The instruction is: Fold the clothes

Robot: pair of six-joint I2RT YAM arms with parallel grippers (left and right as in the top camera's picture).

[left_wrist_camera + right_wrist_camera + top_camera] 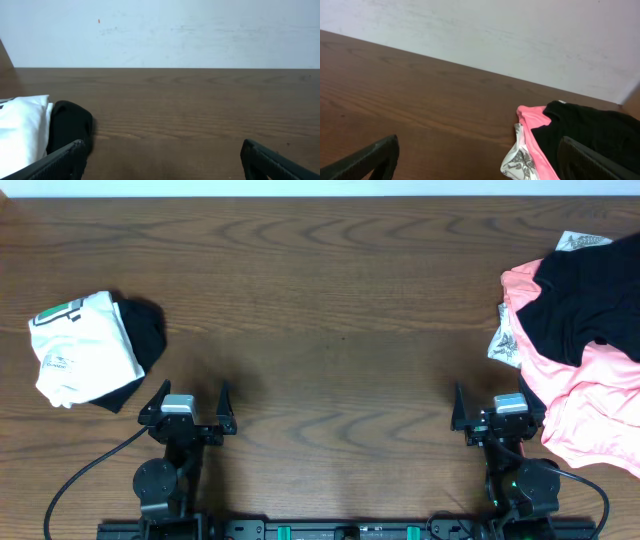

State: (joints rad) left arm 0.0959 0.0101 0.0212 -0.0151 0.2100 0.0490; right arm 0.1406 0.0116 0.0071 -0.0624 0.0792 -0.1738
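Nothing can be read: the green-and-grey logo (55,314) on the white T-shirt (85,350) is too small.

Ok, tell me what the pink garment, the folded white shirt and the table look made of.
Pink garment: soft matte fabric, probably knit; it slumps in loose folds. White shirt: matte cloth, likely cotton jersey; creased, printed logo. Table: wood or wood-look laminate; dark grain, faint sheen.

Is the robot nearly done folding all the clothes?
Not yet. Done: the white shirt and the black garment under it look folded in a stack. In hand: nothing; the left gripper and right gripper are open and empty. Left: the pink top, black top and patterned cloth lie in a crumpled heap.
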